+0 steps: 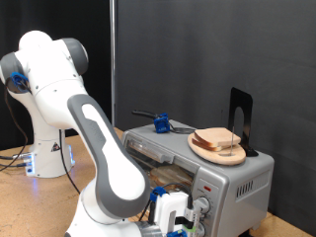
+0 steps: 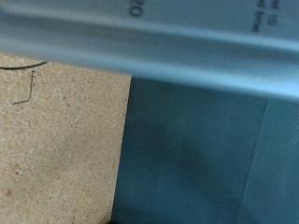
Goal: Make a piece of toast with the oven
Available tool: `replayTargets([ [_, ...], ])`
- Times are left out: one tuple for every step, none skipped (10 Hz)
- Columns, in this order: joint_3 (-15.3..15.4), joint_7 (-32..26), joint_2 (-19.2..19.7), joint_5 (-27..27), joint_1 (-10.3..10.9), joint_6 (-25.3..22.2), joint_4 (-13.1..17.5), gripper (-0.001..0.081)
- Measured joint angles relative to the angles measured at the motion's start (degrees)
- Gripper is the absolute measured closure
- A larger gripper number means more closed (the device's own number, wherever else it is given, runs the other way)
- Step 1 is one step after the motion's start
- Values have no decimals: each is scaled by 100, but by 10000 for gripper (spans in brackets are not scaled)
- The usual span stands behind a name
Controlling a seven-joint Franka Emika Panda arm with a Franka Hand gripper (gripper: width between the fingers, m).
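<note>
The silver toaster oven [image 1: 237, 183] stands at the exterior view's lower right, its front opening [image 1: 163, 170] facing the exterior view's lower left. Pale bread [image 1: 221, 136] with a brown crust lies on a round wooden board [image 1: 209, 152] on top of the oven; it looks like two stacked slices. My gripper [image 1: 174, 219] is low in front of the oven, near the knobs [image 1: 203, 205], and its fingers are hard to make out. The wrist view shows no fingers, only a silver metal band [image 2: 187, 47] with printed numerals close to the camera.
A blue tool with a black handle [image 1: 158, 123] and a black bookend [image 1: 240, 117] sit on the oven's top. The wrist view shows the chipboard tabletop [image 2: 56, 140] and a teal surface [image 2: 215, 159]. A black curtain hangs behind.
</note>
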Motion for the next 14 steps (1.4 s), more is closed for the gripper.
replayTargets([
  [22, 0, -11, 30, 0, -2, 2, 27],
  [36, 8, -44, 41, 0, -3, -2, 162],
  [47, 32, -89, 56, 2, 3, -20, 329],
  [54, 78, -123, 78, 10, 48, -43, 329],
  [62, 163, -140, 86, 25, 156, -60, 525],
  [64, 215, -140, 94, 43, 299, -68, 525],
  [67, 227, -146, 100, 48, 392, -75, 711],
  [68, 198, -152, 102, 48, 405, -86, 711],
  [69, 123, -160, 111, 47, 419, -99, 710],
  [69, 40, -174, 125, 44, 435, -121, 710],
  [77, -224, -196, 202, 35, 472, -170, 710],
  [113, -822, -245, 433, -4, 562, -302, 710],
  [186, -1529, -282, 719, -81, 645, -458, 710],
  [248, -2126, -285, 964, -153, 659, -559, 710],
])
